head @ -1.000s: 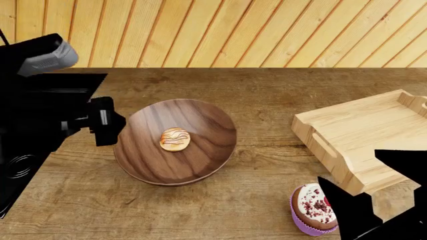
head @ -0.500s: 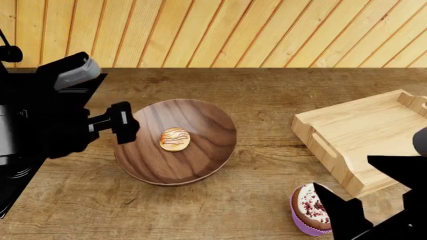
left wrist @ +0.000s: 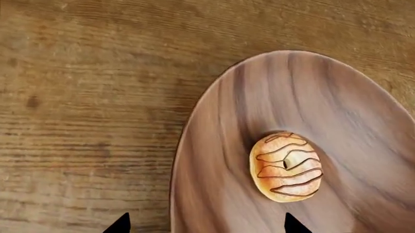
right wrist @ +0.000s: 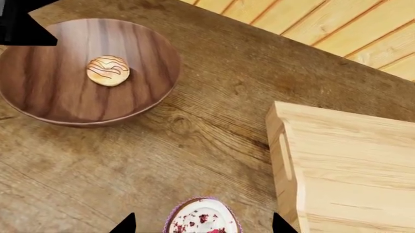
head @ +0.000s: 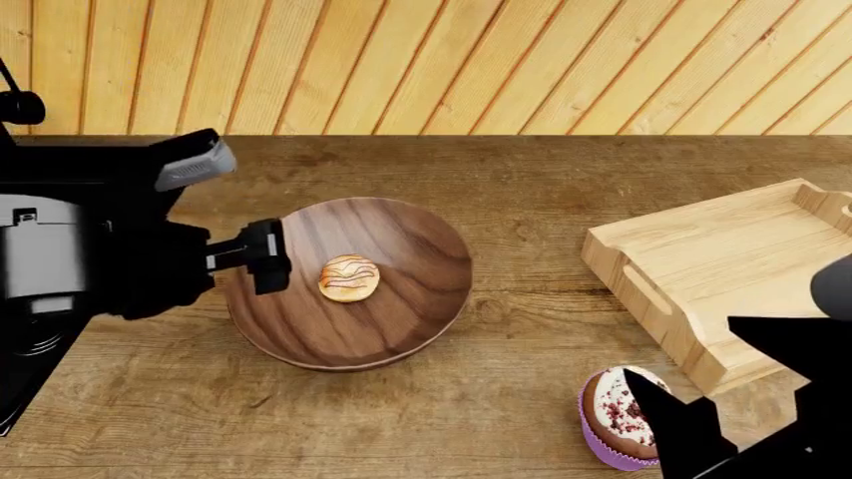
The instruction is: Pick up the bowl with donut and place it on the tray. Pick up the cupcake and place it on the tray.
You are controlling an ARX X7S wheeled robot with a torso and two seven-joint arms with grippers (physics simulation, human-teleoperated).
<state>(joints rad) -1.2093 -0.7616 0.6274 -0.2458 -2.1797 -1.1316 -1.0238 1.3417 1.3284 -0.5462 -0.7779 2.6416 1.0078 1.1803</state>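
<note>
The left pincer (head: 266,257) hangs open astride the bowl (head: 349,282) rim, ready to pinch it, while the right pincer (right wrist: 202,224) waits open over the cupcake (head: 621,417) at the surface's near edge.

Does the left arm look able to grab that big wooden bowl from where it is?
Probably yes. The left tool hangs open right over the bowl at its left-side rim, one fingertip inside, one outside. Only the donut sits inside, away from the rim.
</note>
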